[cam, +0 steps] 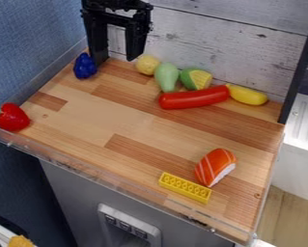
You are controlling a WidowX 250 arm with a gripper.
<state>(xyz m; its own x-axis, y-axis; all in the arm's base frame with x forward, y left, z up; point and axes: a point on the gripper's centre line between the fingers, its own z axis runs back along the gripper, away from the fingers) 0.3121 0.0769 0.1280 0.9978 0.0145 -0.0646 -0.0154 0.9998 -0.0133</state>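
Observation:
My black gripper (120,48) hangs at the upper left, over the back corner of the wooden work surface, its two fingers apart with nothing between them. Just left of its left finger, a dark blue object (85,66) stands on the wood. To the right of the gripper, a round yellow lemon-like piece (147,64), a pale green pear-shaped piece (166,76) and a green and yellow citrus wedge (196,78) sit close together. In front of them lies a red sausage-shaped piece (194,97), its right end by a yellow banana-like piece (247,95).
A red bell pepper-like piece (13,117) sits at the left front corner. An orange and white sushi piece (215,167) lies at the right front, beside a yellow toy brick (185,187). A clear rim (111,181) runs along the front edge; a whitewashed plank wall (227,46) stands behind.

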